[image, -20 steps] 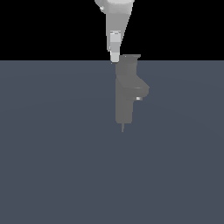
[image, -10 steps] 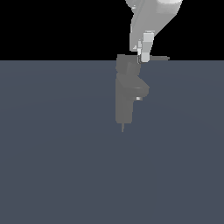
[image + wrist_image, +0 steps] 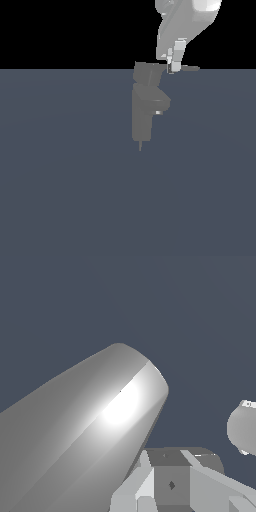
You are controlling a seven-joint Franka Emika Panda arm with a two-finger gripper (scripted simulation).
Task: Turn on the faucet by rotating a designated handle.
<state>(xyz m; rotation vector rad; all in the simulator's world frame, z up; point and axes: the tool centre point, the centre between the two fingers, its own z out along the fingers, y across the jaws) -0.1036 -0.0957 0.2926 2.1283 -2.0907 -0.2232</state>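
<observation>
The faucet (image 3: pixel 142 107) stands on the flat grey surface (image 3: pixel 60 190), slightly right of centre in the exterior view, its column upright. A short rounded spout (image 3: pixel 160 103) with a bright nozzle tip juts toward that view's right. On top sits the blocky cap (image 3: pixel 146 73) of the handle (image 3: pixel 186 68).

A second ago the gripper (image 3: pixel 172 64) hung over the cap's left edge, and half a second ago it had crossed to the cap's right. Now it sits further right again, and a thin grey bar sticks out past it, level with the cap top. I judge this bar to be the lever, swung round so that its long axis lies horizontal and its tip points to the exterior view's right. A thin sliver below the column (image 3: pixel 140 145) has stayed put across all three frames, and what it is I cannot tell. If the bar is the lever, the turn is under way, though how much rotation is left cannot be read.

The fingers (image 3: pixel 176 56) straddle or touch the bar near the cap, but whether they are clamped on it or merely pushing is not clear. The wrist view shows mostly a pale rounded arm part, and the jaw gap at the bottom edge.
</observation>
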